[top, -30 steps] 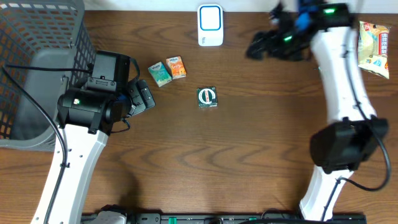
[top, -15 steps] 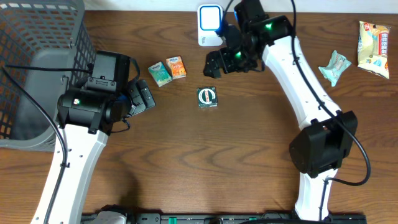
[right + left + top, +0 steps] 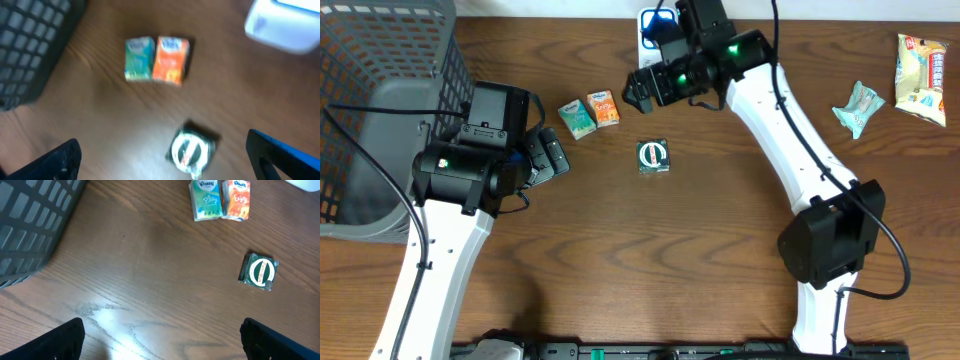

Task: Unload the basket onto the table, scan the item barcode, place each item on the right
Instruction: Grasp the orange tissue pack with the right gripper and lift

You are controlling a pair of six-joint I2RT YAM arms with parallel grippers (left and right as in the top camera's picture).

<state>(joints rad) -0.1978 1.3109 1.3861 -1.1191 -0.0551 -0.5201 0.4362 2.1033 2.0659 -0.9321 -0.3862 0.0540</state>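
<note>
left arm (image 3: 432, 265): white link slants up from the near left edge, bent at a black wrist block with one green light lit.
left gripper (image 3: 553, 157): points right, raised and tilted steeply down; jaws spread wide, nothing between them.
left fingers (image 3: 60, 342): dark tips sit only in the bottom corners of the left wrist view, far apart.
right arm (image 3: 790, 140): stretched long, up and leftward from a black elbow joint; green lights lit near the wrist.
right gripper (image 3: 642, 88): points left; jaws wide apart, empty.
right fingers (image 3: 57, 160): one dark tip lower left, a blue-edged one lower right; that view is blurred.
</note>
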